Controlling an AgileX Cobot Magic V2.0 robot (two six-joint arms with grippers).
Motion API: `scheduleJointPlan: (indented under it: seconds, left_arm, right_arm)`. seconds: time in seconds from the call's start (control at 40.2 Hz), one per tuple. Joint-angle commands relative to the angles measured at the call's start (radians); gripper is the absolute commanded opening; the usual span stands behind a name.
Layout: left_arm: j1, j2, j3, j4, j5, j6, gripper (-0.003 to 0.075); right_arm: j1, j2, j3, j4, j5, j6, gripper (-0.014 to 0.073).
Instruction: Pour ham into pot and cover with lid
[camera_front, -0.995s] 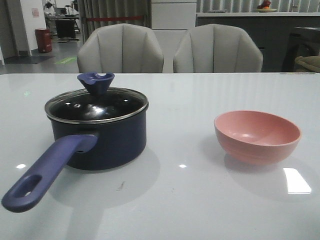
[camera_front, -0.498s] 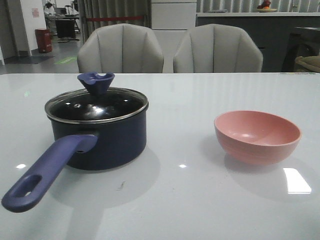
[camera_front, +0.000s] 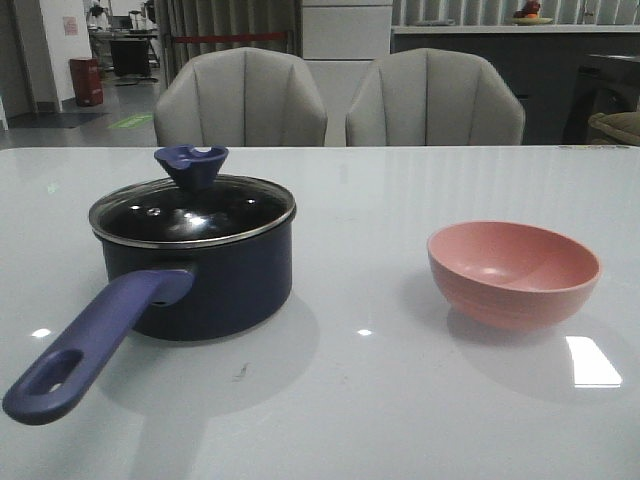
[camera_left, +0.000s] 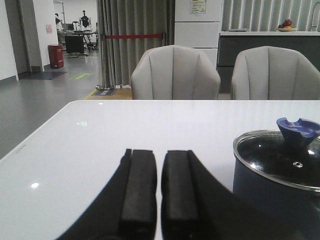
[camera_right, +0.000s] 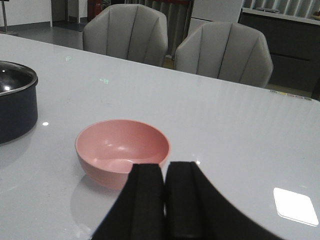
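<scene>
Lid (camera_front: 192, 207) seated on pot (camera_front: 200, 270), left of the empty-looking bowl (camera_front: 514, 272) on the worktop (camera_front: 380, 400); no ham visible. Both grippers, left (camera_left: 160, 187) and right (camera_right: 165, 200), idle with fingers together. I judge the task complete; I would retract without nudging the handle.

Pink bowl (camera_front: 514, 273) stood upright on glossy white table (camera_front: 360, 400). Two grey chairs (camera_front: 241, 98) behind table's far edge. Red bin (camera_front: 87, 81) far back left.

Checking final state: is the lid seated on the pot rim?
Touching. The front view shows the lid resting flush on the pot, its metal rim meeting the pot's edge with no gap showing.
</scene>
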Motion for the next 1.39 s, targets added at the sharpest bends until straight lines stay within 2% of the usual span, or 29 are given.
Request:
scheduleJointPlan:
  seconds: [0.0, 0.149, 0.473, 0.796, 1.368]
  left_arm:
    - [0.000, -0.020, 0.020, 0.001, -0.074, -0.010, 0.0132]
    - [0.000, -0.020, 0.020, 0.001, -0.074, -0.010, 0.0132]
    - [0.000, -0.018, 0.020, 0.001, -0.074, -0.010, 0.0132]
    - [0.000, -0.018, 0.020, 0.001, -0.074, -0.010, 0.0132]
    - [0.000, -0.018, 0.020, 0.001, -0.074, -0.010, 0.0132]
  right_arm:
    - [-0.039, 0.009, -0.004, -0.036, -0.085, 0.016, 0.0157]
    - [-0.137, 0.008, -0.004, -0.035, -0.091, 0.016, 0.0157]
    - [-0.199, -0.034, -0.004, -0.026, -0.085, 0.017, 0.0157]
    - [-0.206, -0.034, -0.004, -0.016, -0.085, 0.132, 0.0157]
    - [-0.205, -0.034, -0.004, -0.016, -0.085, 0.137, 0.0157]
